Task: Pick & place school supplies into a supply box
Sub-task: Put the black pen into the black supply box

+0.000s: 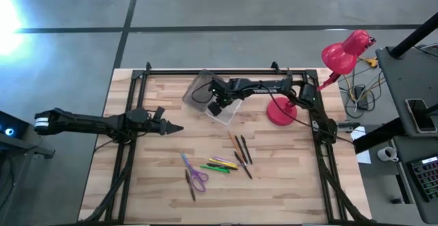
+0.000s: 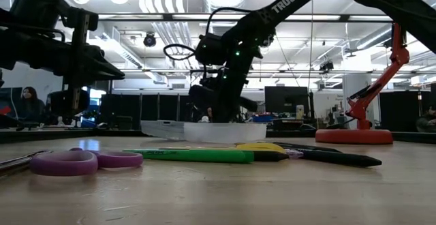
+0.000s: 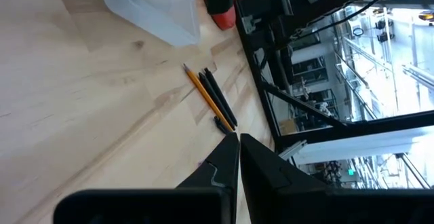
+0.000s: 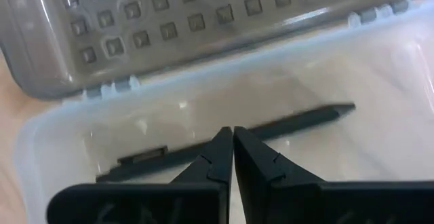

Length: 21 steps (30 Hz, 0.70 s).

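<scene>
So far only one dark pen [image 4: 230,139] lies inside the box [image 1: 229,111], which sits open at the back of the table [image 1: 157,192], beside the red lamp [image 1: 279,109]. Right over the box hangs the right gripper [image 4: 232,146], fingers closed and holding nothing. Most supplies are left out front: scissors [image 1: 196,178], a green marker [image 2: 197,155], pencils [image 3: 207,96]. Off to the side, the left gripper [image 1: 174,128] waits, closed and empty too.

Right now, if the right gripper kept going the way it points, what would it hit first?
Probably the black pen lying inside the open clear box: the right gripper, fingers together, points down at it, though depth is unclear.
</scene>
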{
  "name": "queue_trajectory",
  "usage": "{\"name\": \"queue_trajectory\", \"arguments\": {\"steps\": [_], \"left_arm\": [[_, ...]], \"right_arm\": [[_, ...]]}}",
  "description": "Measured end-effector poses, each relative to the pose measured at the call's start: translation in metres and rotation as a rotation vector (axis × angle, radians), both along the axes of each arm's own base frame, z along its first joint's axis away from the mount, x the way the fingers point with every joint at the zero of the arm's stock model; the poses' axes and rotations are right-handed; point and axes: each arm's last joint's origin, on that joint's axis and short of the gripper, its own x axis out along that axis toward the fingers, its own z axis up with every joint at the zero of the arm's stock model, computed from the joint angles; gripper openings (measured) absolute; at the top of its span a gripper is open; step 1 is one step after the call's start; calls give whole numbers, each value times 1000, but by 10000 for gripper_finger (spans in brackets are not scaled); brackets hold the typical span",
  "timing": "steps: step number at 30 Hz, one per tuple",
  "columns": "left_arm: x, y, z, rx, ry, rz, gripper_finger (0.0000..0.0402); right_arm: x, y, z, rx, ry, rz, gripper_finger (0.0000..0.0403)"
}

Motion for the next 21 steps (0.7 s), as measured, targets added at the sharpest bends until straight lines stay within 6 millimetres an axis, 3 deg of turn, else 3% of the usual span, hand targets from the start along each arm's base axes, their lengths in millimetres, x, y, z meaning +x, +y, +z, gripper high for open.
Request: {"name": "queue_trajectory", "arguments": {"steps": [6, 13, 21], "left_arm": [[0, 0, 0, 0, 0, 0, 0], [0, 0, 0, -1, 0, 1, 0], [0, 0, 0, -21, -1, 6, 0]], "right_arm": [[-8, 2, 6, 6, 66, 42, 9], [-5, -3, -14, 19, 81, 81, 9], [3, -11, -8, -21, -15, 61, 9]]}}
